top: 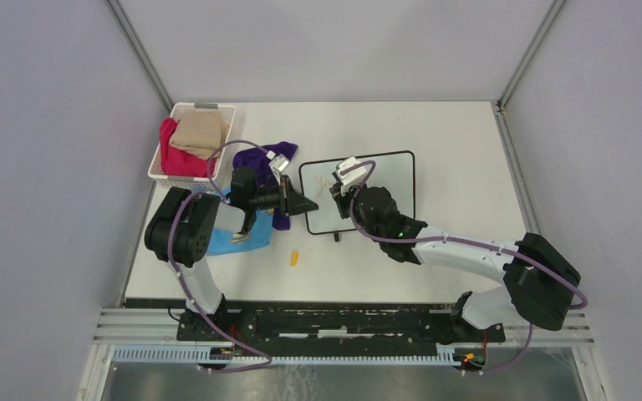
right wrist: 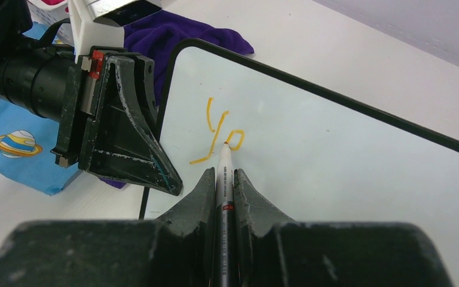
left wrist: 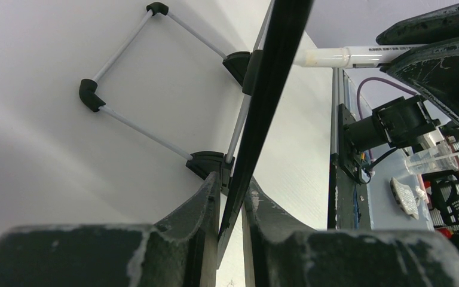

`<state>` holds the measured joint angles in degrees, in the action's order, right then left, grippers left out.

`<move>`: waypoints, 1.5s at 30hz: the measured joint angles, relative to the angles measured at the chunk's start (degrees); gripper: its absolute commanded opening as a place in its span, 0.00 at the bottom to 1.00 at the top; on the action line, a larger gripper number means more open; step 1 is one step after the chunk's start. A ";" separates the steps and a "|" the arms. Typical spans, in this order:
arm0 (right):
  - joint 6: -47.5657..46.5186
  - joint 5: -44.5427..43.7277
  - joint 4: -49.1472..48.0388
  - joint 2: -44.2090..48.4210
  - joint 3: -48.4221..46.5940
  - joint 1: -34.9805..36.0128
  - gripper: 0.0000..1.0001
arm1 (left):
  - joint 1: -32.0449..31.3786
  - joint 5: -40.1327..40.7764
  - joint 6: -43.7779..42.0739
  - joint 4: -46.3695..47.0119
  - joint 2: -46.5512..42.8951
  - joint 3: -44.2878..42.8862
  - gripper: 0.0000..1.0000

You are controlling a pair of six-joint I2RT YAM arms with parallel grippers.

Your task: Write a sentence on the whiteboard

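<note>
The whiteboard (top: 384, 180) stands propped up mid-table, white with a thin black frame. My left gripper (top: 308, 203) is shut on its left edge; in the left wrist view the black frame (left wrist: 269, 89) runs between my closed jaws (left wrist: 232, 191). My right gripper (top: 341, 190) is shut on a white marker (right wrist: 224, 158), held nearly level between the jaws (right wrist: 225, 176), with its tip touching the board (right wrist: 346, 167). Yellow-orange letters "yo" (right wrist: 220, 134) are written near the board's upper left corner, right at the tip. The marker also shows in the left wrist view (left wrist: 346, 57).
A white basket (top: 159, 171) with red and beige cloths stands at the back left. A purple cloth (top: 259, 159) and a blue printed cloth (top: 230, 238) lie left of the board, under my left arm. A small yellow cap (top: 295, 258) lies in front of the board.
</note>
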<state>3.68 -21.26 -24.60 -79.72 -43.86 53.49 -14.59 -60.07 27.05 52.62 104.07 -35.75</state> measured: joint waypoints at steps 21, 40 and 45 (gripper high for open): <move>0.28 -0.81 1.18 6.12 1.44 -1.16 0.00 | -0.07 -0.15 -0.24 -1.18 -0.20 -0.31 0.02; 0.52 -0.28 0.50 3.06 0.44 -2.95 0.00 | -0.17 -0.20 -1.27 -2.91 -0.39 -0.76 0.02; 0.72 0.28 0.20 2.91 0.44 -3.10 0.00 | -0.39 -0.11 -1.55 -3.30 -0.42 -0.90 0.02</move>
<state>4.40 -20.97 -24.40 -76.82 -43.42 50.39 -14.98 -60.18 25.50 49.32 103.66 -36.64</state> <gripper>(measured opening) 0.174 0.239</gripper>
